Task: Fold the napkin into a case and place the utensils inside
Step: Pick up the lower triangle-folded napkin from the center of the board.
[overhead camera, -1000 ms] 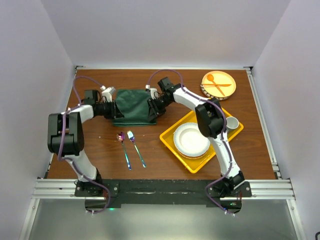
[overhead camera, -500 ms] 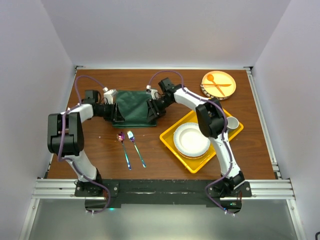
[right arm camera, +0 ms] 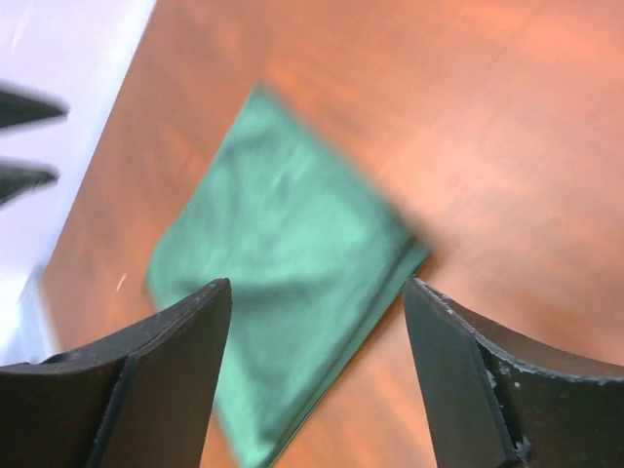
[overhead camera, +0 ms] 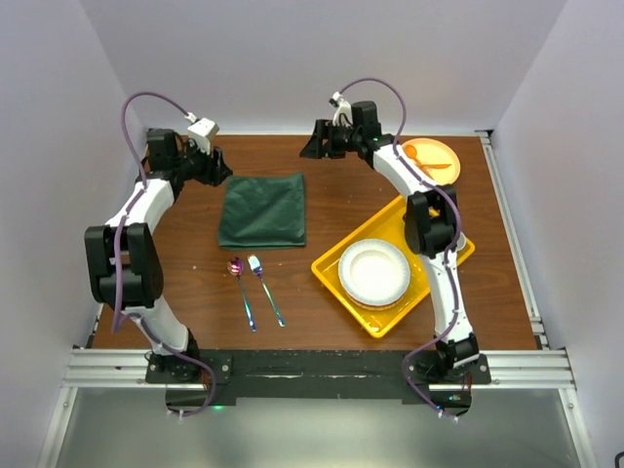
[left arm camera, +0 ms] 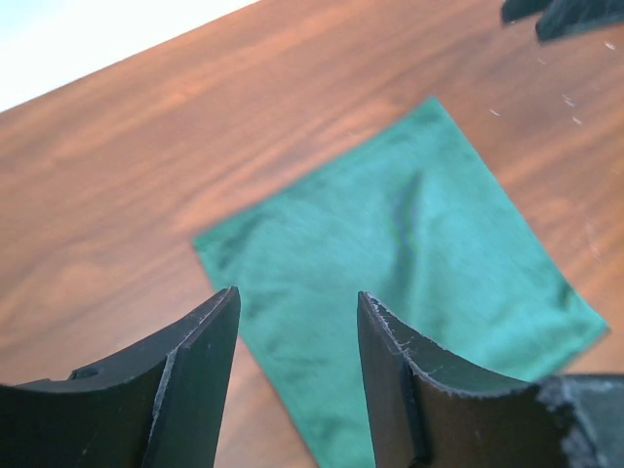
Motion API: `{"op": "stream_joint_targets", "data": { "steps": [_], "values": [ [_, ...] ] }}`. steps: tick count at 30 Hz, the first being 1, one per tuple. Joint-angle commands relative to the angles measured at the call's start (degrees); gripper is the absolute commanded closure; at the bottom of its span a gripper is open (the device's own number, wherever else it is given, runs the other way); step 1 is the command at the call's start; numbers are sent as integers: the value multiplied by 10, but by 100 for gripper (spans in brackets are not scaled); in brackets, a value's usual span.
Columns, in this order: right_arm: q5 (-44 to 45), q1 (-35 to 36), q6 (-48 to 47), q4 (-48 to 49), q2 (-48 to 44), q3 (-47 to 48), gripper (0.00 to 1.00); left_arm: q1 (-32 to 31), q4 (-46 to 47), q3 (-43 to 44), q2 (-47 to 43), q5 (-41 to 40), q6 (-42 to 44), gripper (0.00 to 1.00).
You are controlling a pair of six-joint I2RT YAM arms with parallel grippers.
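Observation:
The dark green napkin [overhead camera: 261, 210] lies flat on the table as a folded rectangle, also seen in the left wrist view [left arm camera: 390, 263] and the right wrist view [right arm camera: 283, 273]. My left gripper [overhead camera: 220, 172] hovers off its back left corner, open and empty [left arm camera: 297, 302]. Off the back right corner my right gripper [overhead camera: 308, 150] hangs raised, open wide with nothing between its fingers [right arm camera: 320, 288]. The iridescent spoon [overhead camera: 241, 291] and fork [overhead camera: 265, 290] lie side by side just in front of the napkin.
A yellow tray [overhead camera: 327, 263] at the right holds a stack of white plates [overhead camera: 373, 272] and a small cup [overhead camera: 453, 238]. At the back right an orange plate [overhead camera: 426, 164] carries an orange spoon and fork. White walls border the table's back and sides.
Both grippers were at the napkin's left and right edges. They have opened, let go, and drawn up and back toward the rear of the table. The napkin stays flat.

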Motion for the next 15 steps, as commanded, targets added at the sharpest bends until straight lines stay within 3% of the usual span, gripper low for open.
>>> {"op": "stream_joint_targets", "data": {
  "steps": [1,10,15],
  "values": [
    [93,14,37,66,42,28,24,4,33,27,26,-32,8,43],
    [108,14,68,83,98,47,29,6,15,52,71,-47,-22,44],
    [82,14,99,99,120,44,40,6,4,52,74,-50,-19,44]
  ]
}}
